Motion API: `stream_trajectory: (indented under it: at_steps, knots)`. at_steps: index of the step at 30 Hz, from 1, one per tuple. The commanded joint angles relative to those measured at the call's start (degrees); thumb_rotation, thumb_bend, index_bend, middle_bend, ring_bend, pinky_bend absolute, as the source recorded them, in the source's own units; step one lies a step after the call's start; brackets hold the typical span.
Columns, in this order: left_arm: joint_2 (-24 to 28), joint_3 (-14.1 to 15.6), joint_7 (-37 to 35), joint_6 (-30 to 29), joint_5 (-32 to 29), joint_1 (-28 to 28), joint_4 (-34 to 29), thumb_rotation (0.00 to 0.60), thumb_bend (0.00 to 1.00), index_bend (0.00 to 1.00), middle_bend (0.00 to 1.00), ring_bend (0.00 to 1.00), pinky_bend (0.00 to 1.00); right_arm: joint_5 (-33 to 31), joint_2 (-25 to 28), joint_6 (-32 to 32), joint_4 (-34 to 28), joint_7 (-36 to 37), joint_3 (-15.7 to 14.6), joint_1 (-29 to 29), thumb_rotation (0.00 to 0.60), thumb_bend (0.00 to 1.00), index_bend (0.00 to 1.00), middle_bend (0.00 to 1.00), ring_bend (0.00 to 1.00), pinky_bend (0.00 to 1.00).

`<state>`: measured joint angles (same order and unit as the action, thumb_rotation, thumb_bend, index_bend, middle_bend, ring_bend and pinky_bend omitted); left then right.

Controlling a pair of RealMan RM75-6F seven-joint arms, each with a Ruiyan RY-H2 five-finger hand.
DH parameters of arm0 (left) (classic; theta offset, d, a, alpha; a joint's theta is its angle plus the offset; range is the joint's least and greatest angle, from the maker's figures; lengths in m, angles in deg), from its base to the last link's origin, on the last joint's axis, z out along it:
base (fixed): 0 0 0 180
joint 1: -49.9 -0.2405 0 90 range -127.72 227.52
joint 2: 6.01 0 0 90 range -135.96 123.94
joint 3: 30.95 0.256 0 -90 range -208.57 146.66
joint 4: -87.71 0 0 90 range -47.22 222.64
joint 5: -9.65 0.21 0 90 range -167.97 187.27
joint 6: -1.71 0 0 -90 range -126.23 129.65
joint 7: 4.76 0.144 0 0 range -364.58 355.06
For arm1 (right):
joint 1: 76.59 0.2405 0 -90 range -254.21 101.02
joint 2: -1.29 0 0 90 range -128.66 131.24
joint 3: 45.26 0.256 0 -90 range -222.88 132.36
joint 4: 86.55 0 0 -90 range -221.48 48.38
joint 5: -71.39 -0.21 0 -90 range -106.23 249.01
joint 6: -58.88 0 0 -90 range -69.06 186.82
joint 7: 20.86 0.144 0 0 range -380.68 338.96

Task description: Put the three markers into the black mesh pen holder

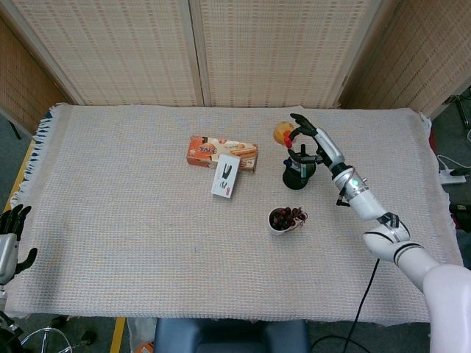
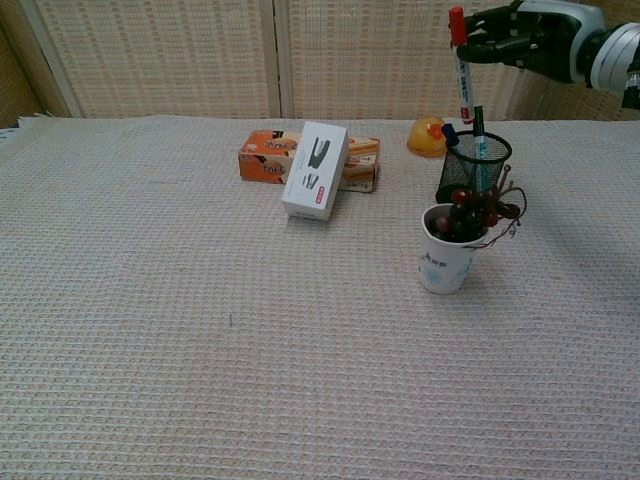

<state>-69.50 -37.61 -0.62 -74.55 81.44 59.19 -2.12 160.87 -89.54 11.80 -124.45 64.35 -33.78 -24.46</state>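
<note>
The black mesh pen holder (image 2: 474,162) (image 1: 298,175) stands on the cloth behind a paper cup. Two markers stand in it, one with a blue cap (image 2: 450,134) and one dark (image 2: 478,118). My right hand (image 2: 525,35) (image 1: 312,144) is raised above the holder and pinches a red-capped marker (image 2: 461,64) that hangs upright, red cap up, its lower tip just over the holder's rim. My left hand (image 1: 9,239) rests at the table's near left edge, fingers apart, holding nothing.
A white paper cup of dark red cherries (image 2: 455,240) stands right in front of the holder. A yellow-orange object (image 2: 427,136) lies behind it. A white stapler box (image 2: 315,170) leans on an orange snack box (image 2: 265,157) at mid-table.
</note>
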Motion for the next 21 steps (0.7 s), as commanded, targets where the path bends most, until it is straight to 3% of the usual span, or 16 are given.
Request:
stream_trajectory:
  at_steps: [1, 12, 21]
  knots:
    - [0.0, 0.0, 0.1, 0.0, 0.0, 0.0, 0.0, 0.600, 0.32, 0.00, 0.00, 0.00, 0.03, 1.1, -2.9, 1.4, 4.6, 3.5, -3.0, 1.0, 0.600, 0.33, 0.63, 0.04, 0.04, 0.00]
    - [-0.3, 0.1, 0.5, 0.1, -0.1, 0.1, 0.2, 0.600, 0.32, 0.00, 0.00, 0.00, 0.03, 1.4, -6.0, 6.1, 12.9, 3.2, -7.9, 0.6, 0.600, 0.33, 0.62, 0.04, 0.04, 0.00]
    - [-0.4, 0.1, 1.0, 0.3, -0.4, 0.2, 0.1, 0.600, 0.32, 0.00, 0.00, 0.00, 0.03, 3.2, -4.6, 11.1, 12.4, 1.9, -12.2, 1.7, 0.600, 0.33, 0.44, 0.04, 0.02, 0.00]
